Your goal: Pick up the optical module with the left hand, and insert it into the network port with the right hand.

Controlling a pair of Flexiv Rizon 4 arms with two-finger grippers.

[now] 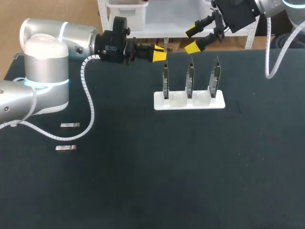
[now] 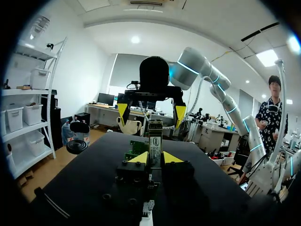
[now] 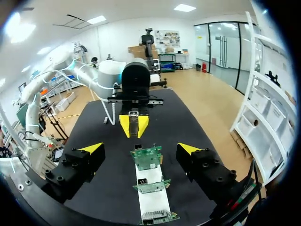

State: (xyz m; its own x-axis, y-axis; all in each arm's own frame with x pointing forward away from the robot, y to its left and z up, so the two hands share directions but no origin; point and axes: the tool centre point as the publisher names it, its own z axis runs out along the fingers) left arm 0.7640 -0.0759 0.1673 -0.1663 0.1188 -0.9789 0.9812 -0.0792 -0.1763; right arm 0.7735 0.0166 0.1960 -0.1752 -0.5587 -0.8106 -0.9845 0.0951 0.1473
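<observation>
The left jaws pinch the optical module [image 2: 155, 141] upright between their yellow tips, holding it in the air near the left end of the white rack [image 1: 177, 101]. The module is a slim, silvery bar (there's a label on its face, too small to read) and it stands taller than the fingertips. The right jaws are spread wide with nothing between them, facing the left ones along the rack's three green port boards [image 3: 147, 157]. Two spare modules [image 1: 70, 125] lie flat on the dark desk [image 1: 190, 181] by the left arm [image 1: 43, 71].
</observation>
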